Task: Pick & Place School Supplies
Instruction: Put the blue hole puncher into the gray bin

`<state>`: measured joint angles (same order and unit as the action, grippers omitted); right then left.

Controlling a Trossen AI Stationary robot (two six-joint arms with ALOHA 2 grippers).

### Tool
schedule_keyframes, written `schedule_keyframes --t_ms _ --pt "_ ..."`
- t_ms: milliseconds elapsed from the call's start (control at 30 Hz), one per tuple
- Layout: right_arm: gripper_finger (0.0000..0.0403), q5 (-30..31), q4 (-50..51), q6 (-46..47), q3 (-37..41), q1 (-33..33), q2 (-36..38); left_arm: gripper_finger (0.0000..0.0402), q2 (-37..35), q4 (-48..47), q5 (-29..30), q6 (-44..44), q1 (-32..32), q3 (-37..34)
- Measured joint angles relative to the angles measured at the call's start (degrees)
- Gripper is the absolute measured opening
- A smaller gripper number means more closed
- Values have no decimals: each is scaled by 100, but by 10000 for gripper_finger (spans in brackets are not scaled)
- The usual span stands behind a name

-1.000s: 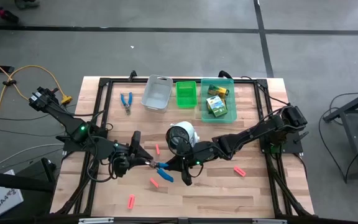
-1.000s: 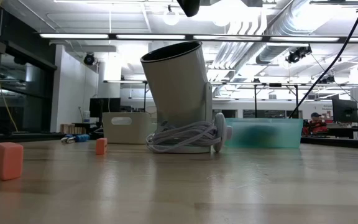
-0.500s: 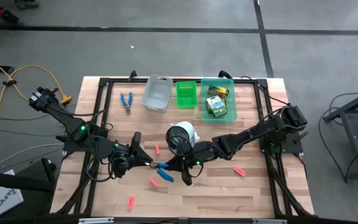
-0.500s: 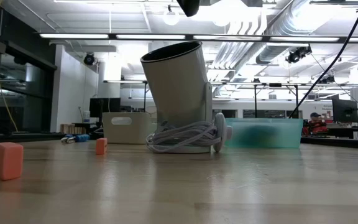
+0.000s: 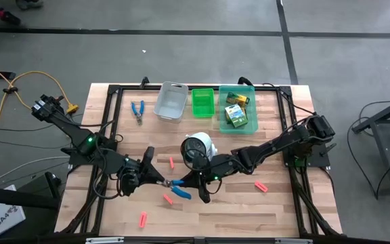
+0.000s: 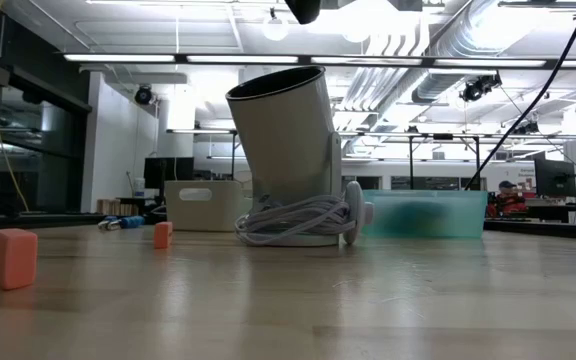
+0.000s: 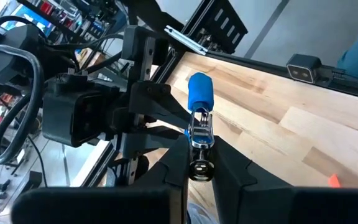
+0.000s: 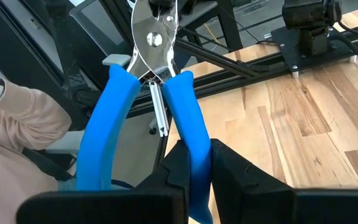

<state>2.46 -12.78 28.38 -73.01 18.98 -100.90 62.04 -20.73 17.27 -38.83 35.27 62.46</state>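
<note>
A pair of blue-handled pliers (image 5: 179, 188) hangs in the air between my two grippers, over the near middle of the table. My left gripper (image 5: 160, 179) is shut on its metal end. My right gripper (image 5: 192, 184) is shut on one blue handle. A second pair of pliers (image 5: 137, 110) lies flat near the far left. Green-and-yellow crayon boxes (image 5: 235, 112) sit inside the teal bin (image 5: 250, 126). Red-pink stubs lie on the wood (image 5: 171, 163), (image 5: 168, 198), (image 5: 143, 218), (image 5: 261, 186). The low view shows neither gripper's fingers. My left gripper pinches the pliers' metal head (image 7: 199, 163) between its two fingers, coming level from the table's left, along the tool. My right gripper pinches one blue handle (image 8: 190, 144) between its two fingers (image 8: 225, 168), from the table's right. The pliers are lifted clear, spanning both grippers.
A round white object (image 5: 197, 148) with a coiled cable stands just beyond the grippers. The grey bin (image 5: 170, 102) and green bin (image 5: 202, 102) stand along the far edge beside the teal one. A person's sleeve (image 8: 17, 130) shows off the table.
</note>
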Motion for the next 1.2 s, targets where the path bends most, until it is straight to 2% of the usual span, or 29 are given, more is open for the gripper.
schedule_keyframes --t_ms 233,533,900,1000,1200 --pt "41 -207 -9 -8 -2 -13 0 36 0 -4 -6 -13 0 0" --pt "98 -422 35 -13 -4 -11 0 35 0 -16 3 -15 2 2" --pt "156 -1138 664 166 -4 -66 0 35 0 -190 128 96 103 2" --pt "165 -1254 792 370 -4 -69 0 35 -11 -338 423 135 107 2" --pt "168 -1361 1164 822 -4 -57 0 35 -211 -872 1638 618 97 7"
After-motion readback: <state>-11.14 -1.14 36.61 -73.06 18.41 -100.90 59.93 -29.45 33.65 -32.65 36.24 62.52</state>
